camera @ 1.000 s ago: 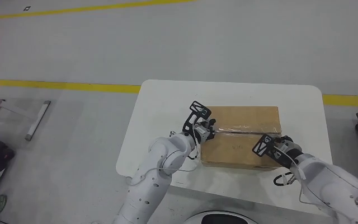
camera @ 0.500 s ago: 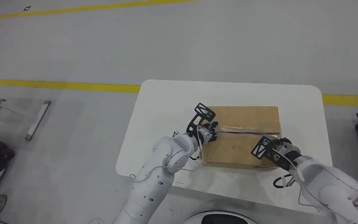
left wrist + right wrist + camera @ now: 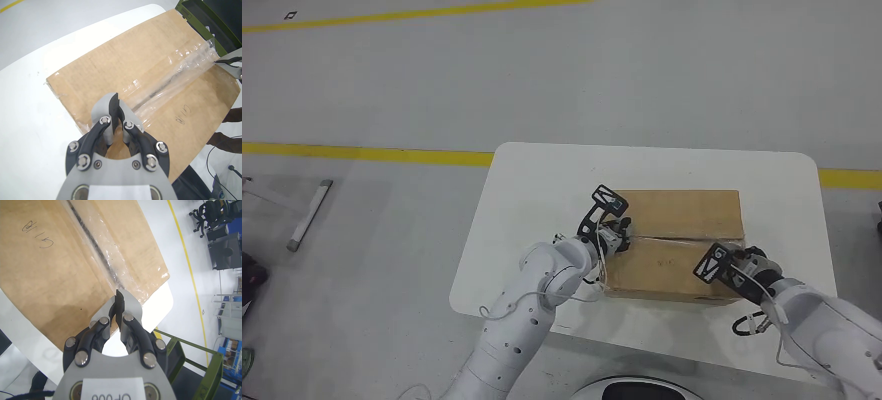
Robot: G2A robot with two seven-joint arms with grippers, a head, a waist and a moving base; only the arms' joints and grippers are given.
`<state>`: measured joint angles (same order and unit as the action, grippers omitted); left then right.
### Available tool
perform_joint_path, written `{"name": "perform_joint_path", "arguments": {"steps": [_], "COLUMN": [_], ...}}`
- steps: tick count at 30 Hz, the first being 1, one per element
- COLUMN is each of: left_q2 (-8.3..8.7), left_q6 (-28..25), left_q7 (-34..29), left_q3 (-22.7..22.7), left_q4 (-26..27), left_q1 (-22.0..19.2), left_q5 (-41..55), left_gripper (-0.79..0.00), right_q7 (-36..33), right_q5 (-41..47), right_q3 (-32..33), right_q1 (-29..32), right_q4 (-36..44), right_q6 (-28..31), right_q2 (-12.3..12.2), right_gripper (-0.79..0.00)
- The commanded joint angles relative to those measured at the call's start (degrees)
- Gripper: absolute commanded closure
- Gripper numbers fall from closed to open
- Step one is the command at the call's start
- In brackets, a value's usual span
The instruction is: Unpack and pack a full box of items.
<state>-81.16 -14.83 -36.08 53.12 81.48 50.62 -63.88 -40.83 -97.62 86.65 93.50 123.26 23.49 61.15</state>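
A closed cardboard box [image 3: 672,215] lies on the white table [image 3: 542,200], its top seam covered by wrinkled clear tape [image 3: 170,81]. My left gripper [image 3: 618,235] is shut, its tips [image 3: 115,101] just over the tape at the box's left end. At the opposite end of the seam my right gripper [image 3: 743,252] is also shut, its black pads [image 3: 119,302] pressed together right at the tape's end [image 3: 121,283]. The left wrist view shows the right gripper's fingers [image 3: 229,63] at the seam's far end. Handwritten marks [image 3: 37,236] sit on the near flap.
A green metal frame [image 3: 189,351] stands beside the table at the box's right end. Bare tabletop [image 3: 28,85] lies left of and behind the box. Cables [image 3: 217,151] hang at the table's near edge.
My left gripper has shifted a little to the right, closer over the left end of the box's seam. The right gripper and the box stay where they were.
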Motion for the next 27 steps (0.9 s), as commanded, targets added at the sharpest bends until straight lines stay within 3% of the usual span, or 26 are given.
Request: {"name": "perform_joint_path", "arguments": {"steps": [1,6,9,20,27], "left_q2": [-0.02,-0.06,-0.1,-0.23,-0.32], "left_q6": [0.1,0.0,-0.2,-0.7,-0.7], "left_q7": [0.1,0.1,0.0,-0.3,-0.5], "left_q3": [0.0,0.0,-0.1,-0.2,-0.2], "left_q4": [-0.1,-0.5,-0.7,-1.1,-1.2], "left_q1": [0.1,0.0,-0.1,-0.5,-0.7], "left_q5": [0.0,-0.1,-0.1,0.2,0.3], "left_gripper": [0.0,0.0,0.0,0.0,0.0], "right_q7": [-0.3,-0.5,-0.4,-1.3,-1.1], "right_q5": [-0.3,-0.7,-0.7,2.7,7.3], "right_q3": [0.5,2.2,2.6,7.4,13.7], "right_q1": [0.3,1.0,1.2,3.0,6.0], "right_q4": [0.4,0.6,0.1,0.3,0.8], "right_q6": [-0.4,-0.9,-0.9,-1.6,-1.4], "right_q2": [0.0,0.0,0.0,0.1,0.1], "right_gripper": [-0.062,-0.049,0.0,-0.003,-0.108]}}
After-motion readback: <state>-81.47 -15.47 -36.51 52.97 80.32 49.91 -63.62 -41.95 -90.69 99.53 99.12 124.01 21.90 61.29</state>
